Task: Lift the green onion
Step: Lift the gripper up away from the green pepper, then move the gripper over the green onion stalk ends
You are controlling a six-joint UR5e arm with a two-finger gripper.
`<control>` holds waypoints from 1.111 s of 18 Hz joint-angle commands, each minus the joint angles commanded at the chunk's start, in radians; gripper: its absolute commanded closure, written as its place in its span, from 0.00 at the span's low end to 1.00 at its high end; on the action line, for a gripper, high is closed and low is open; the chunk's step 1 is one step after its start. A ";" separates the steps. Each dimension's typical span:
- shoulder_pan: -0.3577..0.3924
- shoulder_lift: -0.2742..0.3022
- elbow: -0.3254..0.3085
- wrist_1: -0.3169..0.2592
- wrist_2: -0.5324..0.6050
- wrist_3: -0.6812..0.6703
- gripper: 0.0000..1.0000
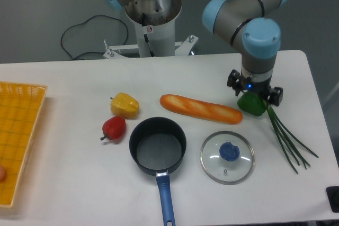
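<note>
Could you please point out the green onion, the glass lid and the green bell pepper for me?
green onion (288, 142): fixed camera, middle of the fanned stalks.
glass lid (228, 157): fixed camera, glass beside the blue knob.
green bell pepper (252, 104): fixed camera, glossy body below the gripper.

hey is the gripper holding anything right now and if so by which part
It cannot be told. The gripper sits over the green bell pepper, hiding its fingertips. The green onion lies on the table, its stalks free.
</note>
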 joint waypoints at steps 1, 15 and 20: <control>0.011 0.012 -0.006 -0.002 0.002 -0.020 0.00; 0.121 -0.005 -0.009 -0.017 0.000 -0.468 0.00; 0.123 -0.008 -0.034 -0.014 -0.011 -0.479 0.00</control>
